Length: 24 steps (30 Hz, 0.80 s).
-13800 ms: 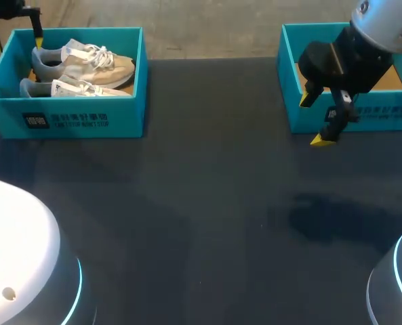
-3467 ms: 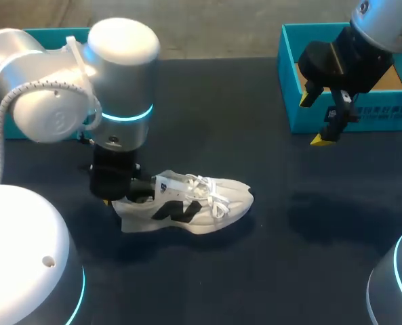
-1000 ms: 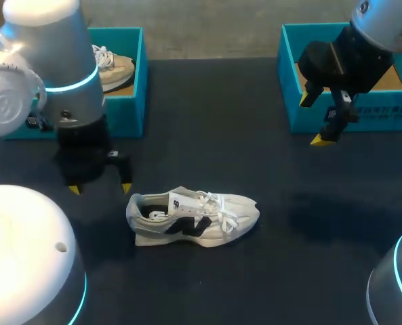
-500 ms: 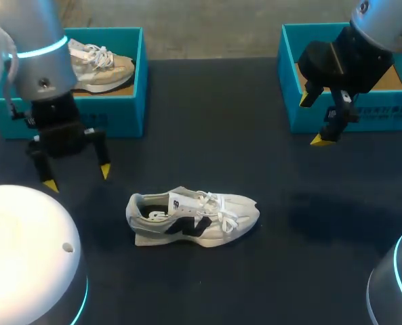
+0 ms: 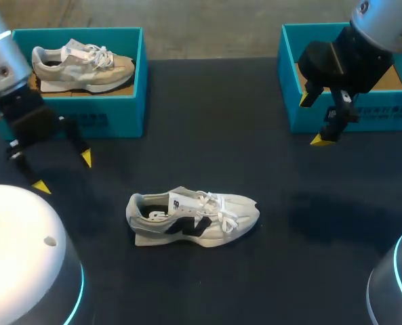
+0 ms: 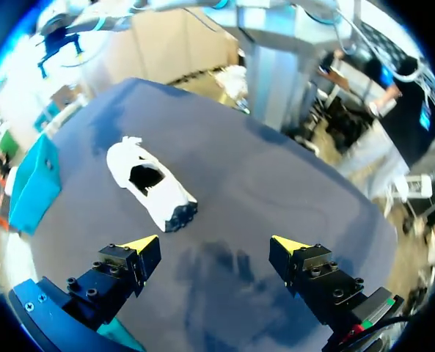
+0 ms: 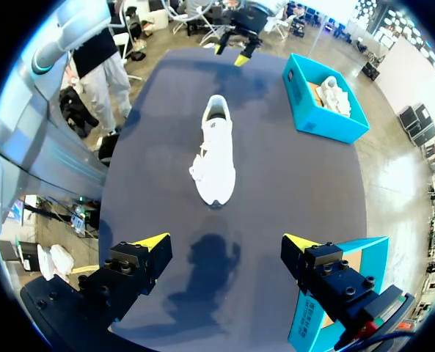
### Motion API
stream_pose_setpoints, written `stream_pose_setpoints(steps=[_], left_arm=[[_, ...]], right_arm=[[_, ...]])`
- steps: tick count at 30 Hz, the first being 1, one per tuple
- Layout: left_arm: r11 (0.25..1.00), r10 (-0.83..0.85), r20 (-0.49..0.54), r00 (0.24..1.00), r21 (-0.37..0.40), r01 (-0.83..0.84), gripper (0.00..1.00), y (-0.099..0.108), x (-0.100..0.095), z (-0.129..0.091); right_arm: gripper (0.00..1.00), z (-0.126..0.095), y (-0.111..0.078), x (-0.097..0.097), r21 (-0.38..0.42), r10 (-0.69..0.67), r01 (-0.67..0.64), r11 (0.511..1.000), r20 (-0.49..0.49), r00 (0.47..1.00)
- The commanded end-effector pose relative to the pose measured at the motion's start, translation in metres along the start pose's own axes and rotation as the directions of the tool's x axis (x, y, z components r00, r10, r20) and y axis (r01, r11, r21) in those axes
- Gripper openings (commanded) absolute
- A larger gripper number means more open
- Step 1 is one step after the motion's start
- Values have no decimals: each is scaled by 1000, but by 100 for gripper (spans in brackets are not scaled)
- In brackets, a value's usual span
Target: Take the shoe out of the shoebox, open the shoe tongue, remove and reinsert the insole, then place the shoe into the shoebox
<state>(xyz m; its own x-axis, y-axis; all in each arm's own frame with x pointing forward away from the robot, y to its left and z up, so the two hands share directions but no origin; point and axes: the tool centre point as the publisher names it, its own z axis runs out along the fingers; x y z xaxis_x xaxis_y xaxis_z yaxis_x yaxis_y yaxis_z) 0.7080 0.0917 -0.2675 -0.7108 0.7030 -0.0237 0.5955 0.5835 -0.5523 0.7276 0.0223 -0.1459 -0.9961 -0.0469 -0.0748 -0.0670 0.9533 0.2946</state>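
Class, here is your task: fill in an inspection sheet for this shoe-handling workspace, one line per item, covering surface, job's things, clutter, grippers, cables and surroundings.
Surface: dark table, flat, with no spills seen.
Job's things: white shoe stands on its sole on the table, outside both boxes. The left shoebox holds a beige shoe. The right shoebox has its inside mostly hidden by the right arm.
Clutter: nothing seen.
Grippers: left gripper is open and empty, above the table and apart from the white shoe. The right gripper is open and empty, by the right shoebox.
Cables: some at the grippers and arms, none seen on the table.
Surroundings: no person reaches over the table.
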Motion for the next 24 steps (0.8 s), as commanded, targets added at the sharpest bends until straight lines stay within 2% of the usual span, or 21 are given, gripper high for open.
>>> stream_pose_setpoints(steps=[1,13,19,24], left_arm=[[977,-145,95,985,173,127,100,6,5,4],[977,-145,95,985,173,127,100,6,5,4],[908,-320,178,931,337,248,100,2,4,11],[871,-396,194,897,387,301,100,4,6,26]], right_arm=[[100,1,1,-1,3,1,-1,1000,-2,1000],[100,1,1,-1,3,1,-1,1000,-2,1000],[100,1,1,-1,3,1,-1,1000,-2,1000],[100,1,1,-1,3,1,-1,1000,-2,1000]])
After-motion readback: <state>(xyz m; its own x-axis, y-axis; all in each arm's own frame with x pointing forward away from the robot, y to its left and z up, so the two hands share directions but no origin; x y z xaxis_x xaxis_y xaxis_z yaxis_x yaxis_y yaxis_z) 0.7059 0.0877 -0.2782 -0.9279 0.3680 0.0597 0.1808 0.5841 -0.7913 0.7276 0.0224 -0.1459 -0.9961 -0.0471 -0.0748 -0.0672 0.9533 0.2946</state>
